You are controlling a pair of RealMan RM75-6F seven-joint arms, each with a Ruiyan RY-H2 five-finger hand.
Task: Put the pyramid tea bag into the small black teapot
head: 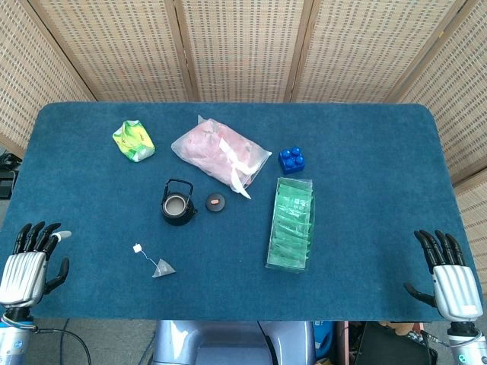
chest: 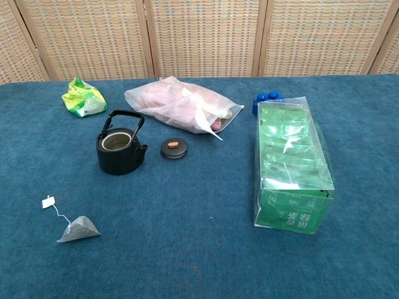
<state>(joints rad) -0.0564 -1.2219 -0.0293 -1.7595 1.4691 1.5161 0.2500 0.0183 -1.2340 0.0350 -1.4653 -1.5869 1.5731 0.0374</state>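
On the blue table [head: 365, 152], the pyramid tea bag [chest: 79, 229] lies in front of the open small black teapot [chest: 120, 150], its lid [chest: 174, 148] beside, while the left hand [head: 29, 266] and right hand [head: 447, 275] rest apart at the corners, apparently empty with fingers spread.

A matt black teapot [chest: 120, 151] and a gauzy mesh tea bag [chest: 79, 229] rest on napped blue cloth [chest: 199, 249].

Head cam sits high and looks almost straight down on the whole blue table [head: 365, 152], edge to edge, with the screen wall at the far side and both near corners in shot. Chest cam is way lower and closer, looking across the tabletop toward that wall. Both catch the middle – teapot [head: 176, 204], its lid [chest: 174, 148], the green tea box [chest: 292, 165].
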